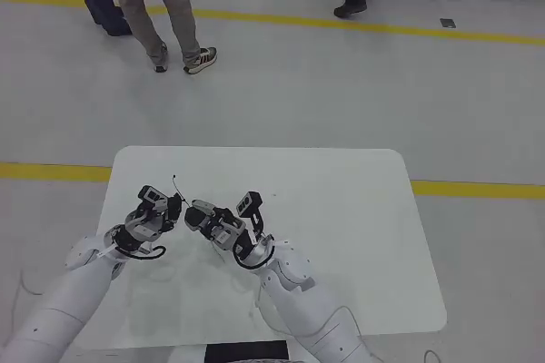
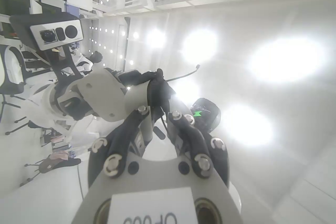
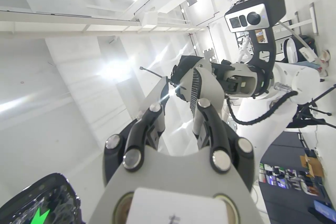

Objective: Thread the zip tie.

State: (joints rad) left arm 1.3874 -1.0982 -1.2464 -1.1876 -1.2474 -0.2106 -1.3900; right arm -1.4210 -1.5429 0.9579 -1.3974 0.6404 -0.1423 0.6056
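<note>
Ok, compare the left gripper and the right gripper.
The left gripper is shut on the zip tie, whose free end sticks out past it; the right gripper shows a gap between its fingers. Seen from above, the left gripper sits nearer the table's side edge, the right gripper nearer its middle. Both hover, tips close together.

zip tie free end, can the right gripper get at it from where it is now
Probably yes: the zip tie juts out free past the left gripper, which looks shut on it, and the right gripper is open right alongside, with nothing between them.
</note>
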